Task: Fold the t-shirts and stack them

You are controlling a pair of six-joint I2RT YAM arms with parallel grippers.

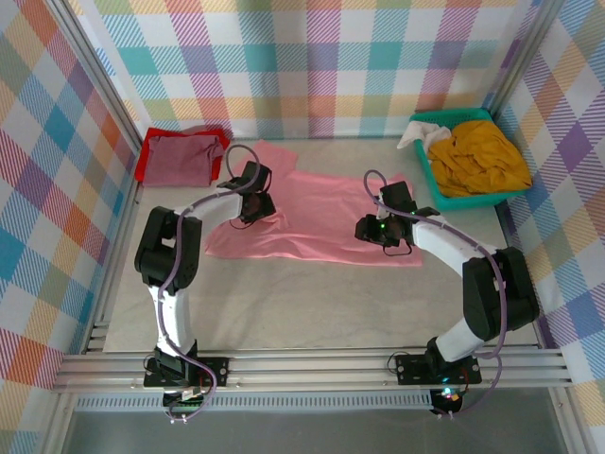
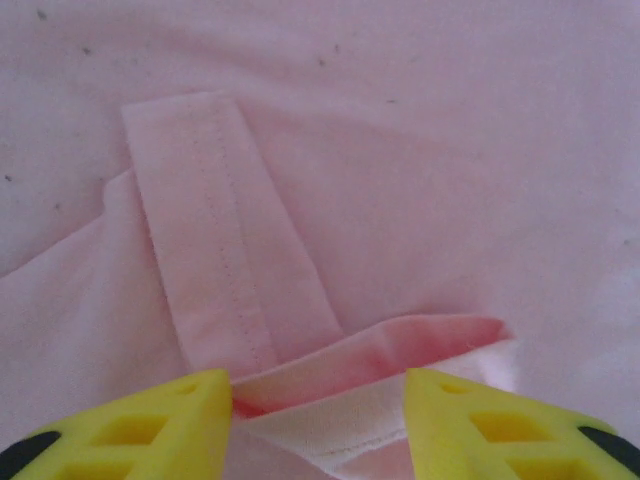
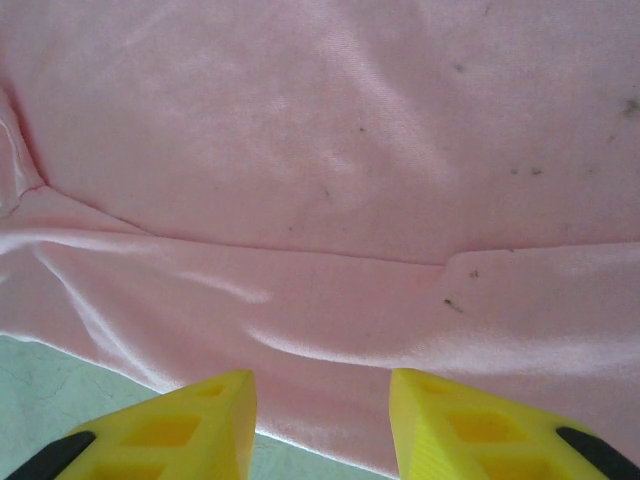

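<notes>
Item 1, teal basket: at 2 o'clock on the table, against the right wall. It holds a crumpled mustard-yellow t-shirt. A white cloth hangs over its far-left corner.

Item 2, maroon t-shirt: at 10 o'clock, lying flat on a red t-shirt that shows as a border round it.

Item 3, salmon-pink t-shirt: spread flat at the centre, between the 2 arms. Both arms overlap it, so you cannot see its whole outline.

Item 4, left gripper: at the shirt's 9 o'clock edge, fingers apart. A raised fold of pink cloth lies between them, and you cannot tell whether it touches either finger. A stitched hem is turned over at 11 o'clock of it.

Item 5, right gripper: at the shirt's 4 o'clock edge, fingers apart, gripping nothing, over the hem where the cloth meets the table.

Dark specks on the pink cloth are too small to identify.

Surface: pale grey. Checked walls stand on 3 sides, and an aluminium rail runs at 6 o'clock.
</notes>
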